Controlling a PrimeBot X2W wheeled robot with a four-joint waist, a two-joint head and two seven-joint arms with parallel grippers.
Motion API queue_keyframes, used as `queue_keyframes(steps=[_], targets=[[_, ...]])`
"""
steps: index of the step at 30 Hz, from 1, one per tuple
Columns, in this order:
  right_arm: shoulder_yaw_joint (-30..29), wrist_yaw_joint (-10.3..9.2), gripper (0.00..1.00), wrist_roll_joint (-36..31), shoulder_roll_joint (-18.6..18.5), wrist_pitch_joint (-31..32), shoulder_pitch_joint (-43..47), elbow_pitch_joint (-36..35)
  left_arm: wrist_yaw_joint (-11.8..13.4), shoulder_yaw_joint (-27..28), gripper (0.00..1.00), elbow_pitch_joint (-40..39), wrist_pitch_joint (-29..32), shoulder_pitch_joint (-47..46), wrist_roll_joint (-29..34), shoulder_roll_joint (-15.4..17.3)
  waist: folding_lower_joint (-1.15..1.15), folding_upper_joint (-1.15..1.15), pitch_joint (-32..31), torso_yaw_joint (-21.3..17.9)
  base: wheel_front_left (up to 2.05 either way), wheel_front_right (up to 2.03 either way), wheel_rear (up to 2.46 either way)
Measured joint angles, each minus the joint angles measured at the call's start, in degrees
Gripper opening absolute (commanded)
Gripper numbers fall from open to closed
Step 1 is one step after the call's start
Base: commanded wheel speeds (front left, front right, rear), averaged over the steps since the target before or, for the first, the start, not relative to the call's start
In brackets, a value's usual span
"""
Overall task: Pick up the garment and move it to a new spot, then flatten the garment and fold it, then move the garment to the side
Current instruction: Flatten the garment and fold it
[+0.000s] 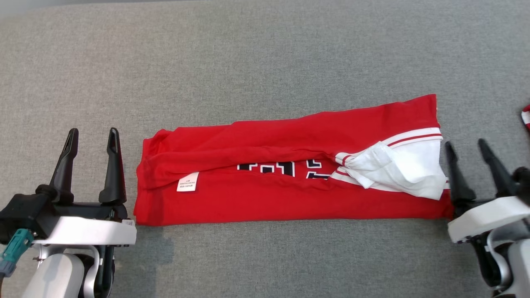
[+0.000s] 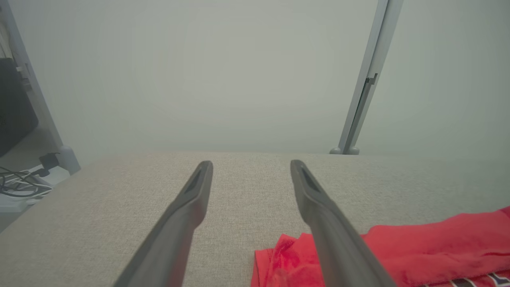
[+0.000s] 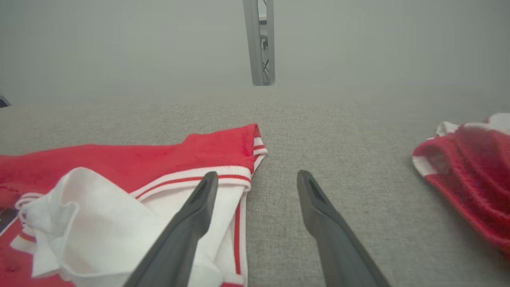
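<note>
The garment [image 1: 265, 194] is a red shirt with white sleeves, red-and-white trim and dark lettering, lying folded into a long band across the grey table. A white label shows near its left end. My left gripper [image 1: 92, 136] stands open just left of the shirt's left end, touching nothing. My right gripper [image 1: 467, 145] is open at the shirt's right end, beside the white sleeve. In the left wrist view the red cloth [image 2: 430, 247] lies to the right of my open left gripper [image 2: 252, 165]. In the right wrist view the white sleeve [image 3: 99, 227] lies left of my open right gripper [image 3: 258, 175].
A second red and white cloth [image 3: 470, 175] lies bunched at the table's right edge, also seen as a red scrap [image 1: 526, 118]. A metal frame post [image 2: 364, 79] stands beyond the far edge, and cables [image 2: 20, 185] lie on the floor to the left.
</note>
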Motion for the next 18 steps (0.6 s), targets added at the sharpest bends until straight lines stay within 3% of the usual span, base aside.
queue_keyframes(steps=[9, 13, 14, 15, 16, 18], targets=[[11.11, 0.0, 1.0, 6.28, -1.31, 0.19, -4.04, 12.61, -1.79, -0.1, 1.0, 1.38, 0.0, -1.08, 0.26, -2.01, 0.0, 0.0, 1.7, 0.88, 0.0, 0.0, 0.0], [12.74, 0.03, 1.0, 8.03, -1.91, -0.6, -5.62, 15.16, -2.01, 0.56, 1.0, 1.56, 0.0, -1.13, 0.41, -2.08, 0.0, 0.0, 2.04, 0.58, 0.0, 0.0, 0.0], [13.24, 0.03, 0.89, 8.44, -1.92, -0.67, -6.09, 15.72, -2.02, 0.71, 1.0, 1.59, 0.0, -1.13, 0.42, -2.08, 0.0, 0.0, 2.08, 0.43, 0.0, 0.0, 0.0], [13.73, 0.03, 0.4, 8.71, -2.04, -0.79, -6.49, 16.14, -2.02, 0.78, 1.0, 1.6, 0.0, -1.14, 0.44, -2.09, 0.0, 0.0, 2.1, 0.28, 0.0, 0.0, 0.0], [14.13, 0.03, 0.0, 9.21, -2.22, -1.04, -6.85, 16.55, -2.08, 0.83, 1.0, 1.6, 0.0, -1.16, 0.52, -2.12, 0.0, 0.0, 2.11, 0.17, 0.0, 0.0, 0.0], [14.9, 0.03, 0.0, 9.54, -3.1, -1.16, -7.65, 17.27, -2.08, 0.94, 1.0, 1.63, 0.0, -1.18, 0.69, -2.14, 0.0, 0.0, 2.1, -0.09, 0.0, 0.0, 0.0]])
